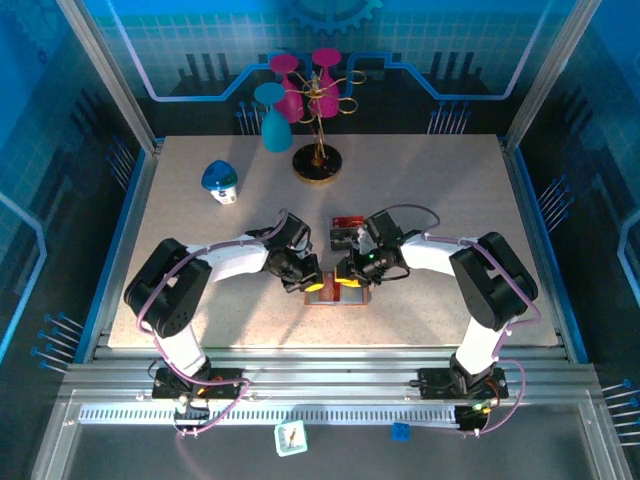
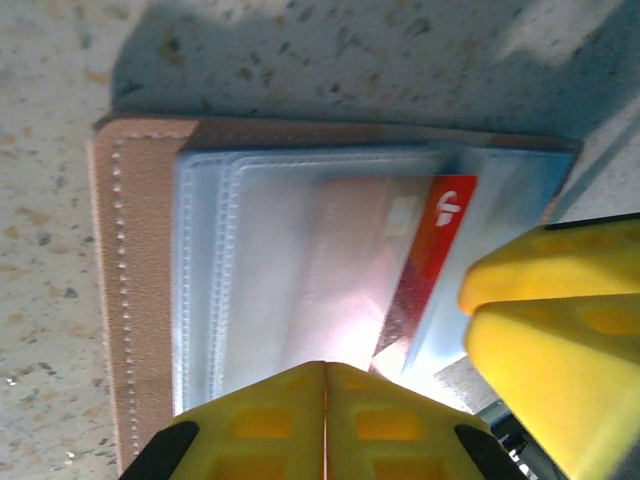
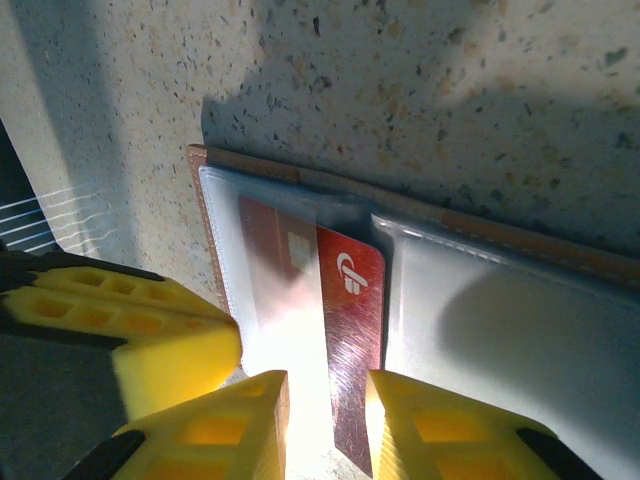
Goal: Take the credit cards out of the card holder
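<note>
The card holder (image 1: 340, 298) lies open on the table, its brown rim (image 2: 130, 300) (image 3: 500, 232) around clear pocket sleeves. A red credit card (image 2: 440, 230) (image 3: 350, 290) sticks partway out of a sleeve. My left gripper (image 1: 313, 285) (image 2: 326, 372) is shut, its tips pressing down on the sleeves beside the card. My right gripper (image 1: 350, 280) (image 3: 328, 400) is open a little, its jaws straddling the card's outer end; the right finger (image 3: 420, 420) touches the card's edge. Two more flat cards, red and dark (image 1: 346, 228), lie on the table just behind the holder.
At the back stand a gold cup stand on a dark base (image 1: 318, 165) with pink cups, a teal cup (image 1: 275, 120) and a blue-and-white mushroom-shaped thing (image 1: 220, 181). Both arms meet over the table's front middle.
</note>
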Robot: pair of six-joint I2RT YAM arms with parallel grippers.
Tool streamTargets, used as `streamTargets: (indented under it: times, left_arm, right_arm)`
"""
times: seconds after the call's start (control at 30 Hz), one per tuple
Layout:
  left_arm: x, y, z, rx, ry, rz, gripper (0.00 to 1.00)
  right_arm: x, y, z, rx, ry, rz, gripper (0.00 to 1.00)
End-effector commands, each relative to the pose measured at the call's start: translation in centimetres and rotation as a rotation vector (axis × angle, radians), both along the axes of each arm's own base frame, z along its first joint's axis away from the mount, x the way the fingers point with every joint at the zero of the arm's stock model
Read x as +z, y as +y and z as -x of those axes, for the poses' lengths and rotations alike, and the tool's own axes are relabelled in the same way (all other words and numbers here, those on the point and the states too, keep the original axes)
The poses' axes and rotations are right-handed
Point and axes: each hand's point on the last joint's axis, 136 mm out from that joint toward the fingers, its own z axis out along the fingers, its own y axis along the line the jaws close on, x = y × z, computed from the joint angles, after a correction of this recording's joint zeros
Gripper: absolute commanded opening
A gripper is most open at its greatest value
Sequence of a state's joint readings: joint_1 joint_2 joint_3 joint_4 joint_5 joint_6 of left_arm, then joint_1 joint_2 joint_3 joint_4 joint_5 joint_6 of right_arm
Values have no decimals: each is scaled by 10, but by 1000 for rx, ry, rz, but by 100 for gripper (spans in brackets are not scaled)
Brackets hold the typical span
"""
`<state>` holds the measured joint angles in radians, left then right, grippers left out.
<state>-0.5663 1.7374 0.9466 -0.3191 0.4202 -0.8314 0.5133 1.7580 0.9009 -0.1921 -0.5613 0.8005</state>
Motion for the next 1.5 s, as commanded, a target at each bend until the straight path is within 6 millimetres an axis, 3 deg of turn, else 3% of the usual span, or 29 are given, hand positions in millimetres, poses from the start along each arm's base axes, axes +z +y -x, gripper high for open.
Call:
streamTargets:
  times: [0.0,0.4,0.8,1.03,1.27,1.47]
  left_arm:
    - [-8,8,7,-22,26,-63,7]
    - [-22,17,12,-19,44,-112,7]
    - [-7,16,4,-13,1,-108,10]
    - [-12,20,7,-12,11,-128,9]
    - [3,19,-2,-1,-32,-112,13]
    - [-9,21,0,-19,-5,-136,10]
  right_arm:
    - [-3,-4,6,12,25,-11,27]
    - [-8,1,5,19,36,-34,27]
    - [-26,-5,16,19,79,-14,26]
    - [-29,-5,17,20,88,-10,27]
    - [-33,-6,19,17,98,-9,26]
    - [-31,-6,19,18,92,-9,27]
